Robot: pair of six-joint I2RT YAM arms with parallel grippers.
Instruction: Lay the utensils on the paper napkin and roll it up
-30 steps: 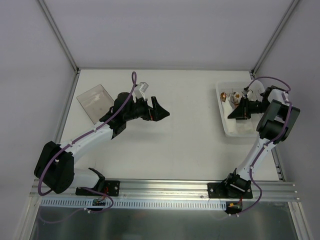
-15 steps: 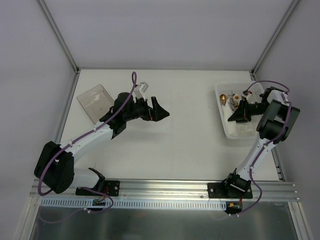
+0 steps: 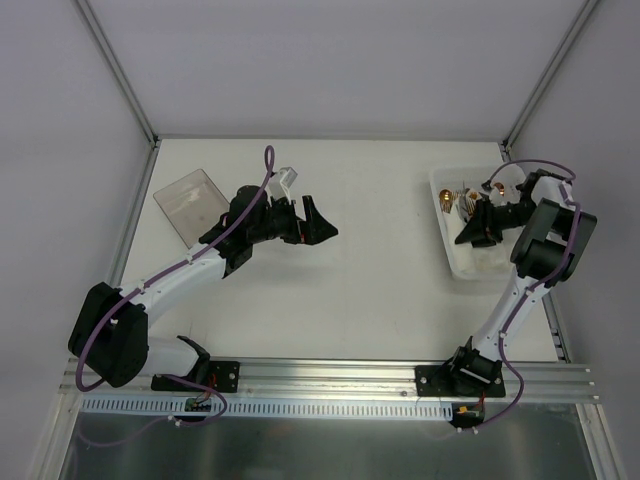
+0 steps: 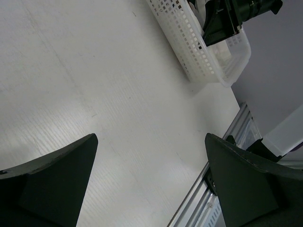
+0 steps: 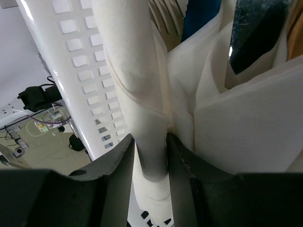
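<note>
Basket wall (image 5: 75,56), napkins (image 5: 246,127) hem right tool (image 5: 150,158); table (image 3: 380,290) centre open.

I am checking all three views and finding nothing legible: no lettering, label, brand, number or sign is showing on the paper napkin (image 5: 137,71), the white perforated basket (image 4: 194,47), or the clear box (image 3: 190,203) at the far left corner of the table (image 3: 370,290).

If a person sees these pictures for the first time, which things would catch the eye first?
The right gripper reaching into the white perforated basket at the far right, its fingers pressed on both sides of a rolled paper napkin. Next, the left gripper, wide open, hovering over the table left of centre.
</note>
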